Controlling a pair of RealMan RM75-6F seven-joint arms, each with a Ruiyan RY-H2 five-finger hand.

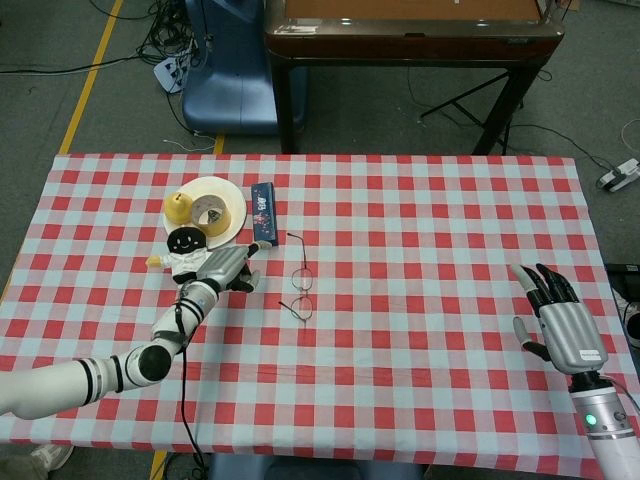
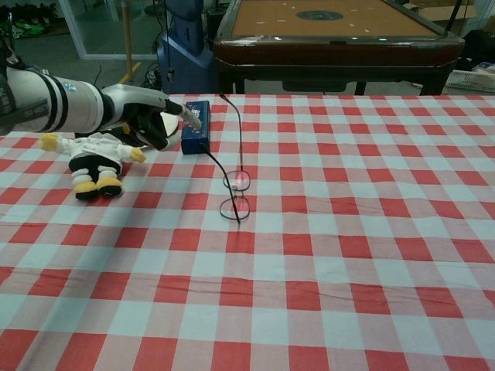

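Left hand [image 1: 228, 268] hovers right at the plush doll [image 1: 187, 256], palm down, fingers apart and gripping nothing, with one fingertip stretched toward the blue box [image 1: 263, 213] at its one o'clock. The chest view shows that hand [image 2: 155, 120] above the doll [image 2: 94, 157], fingers reaching past the doll's right side; whether they touch it I can't tell. The doll lies on its back on the checked tablecloth [image 1: 420, 260], just at six o'clock of the white plate [image 1: 228, 195], which carries a yellow pear [image 1: 178, 207] and a roll of tape [image 1: 207, 211]. A pair of glasses [image 1: 301, 289] sits at three o'clock of the hand, arms unfolded, close by but apart. Over at the table's near right corner, the right hand [image 1: 556, 318] hovers open, fingers straight and spread, holding nothing, well apart from everything else.
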